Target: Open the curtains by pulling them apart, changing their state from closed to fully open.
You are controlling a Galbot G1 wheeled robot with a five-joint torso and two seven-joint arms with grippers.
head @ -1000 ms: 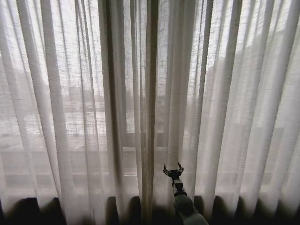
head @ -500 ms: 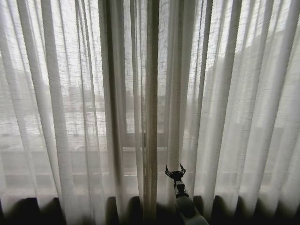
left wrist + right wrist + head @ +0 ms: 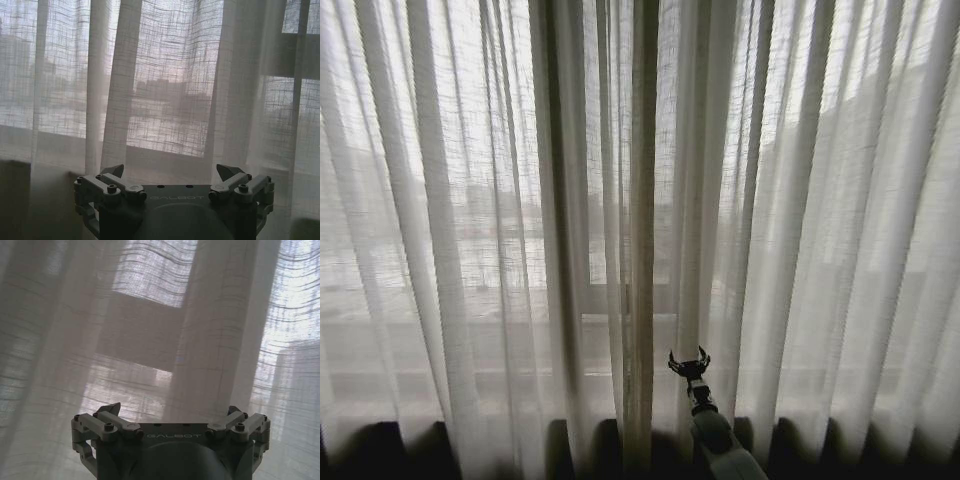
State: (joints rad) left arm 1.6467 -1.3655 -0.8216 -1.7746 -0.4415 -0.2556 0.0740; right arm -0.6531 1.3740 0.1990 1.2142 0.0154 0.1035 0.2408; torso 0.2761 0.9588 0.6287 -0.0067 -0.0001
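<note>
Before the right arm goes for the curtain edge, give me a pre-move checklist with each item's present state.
1. Curtains closed, dark bunched folds where they meet at centre: ok.
2. Right gripper low, just right of the centre folds: ok.
3. Right gripper open, nothing held: ok.
4. Fabric between its fingers: not ok, a pleat hangs just beyond them.
5. Left gripper open, facing curtain: ok.
6. Contact with fabric: cannot tell.

Looks like a home-type room, or maybe a hotel, right up at a big window. Full-height sheer curtains (image 3: 520, 240) drawn shut in long pleats, daylight coming through, dark window frame bars (image 3: 300, 75) and blurry buildings (image 3: 165, 92) outside. Hard to narrow down further.
</note>
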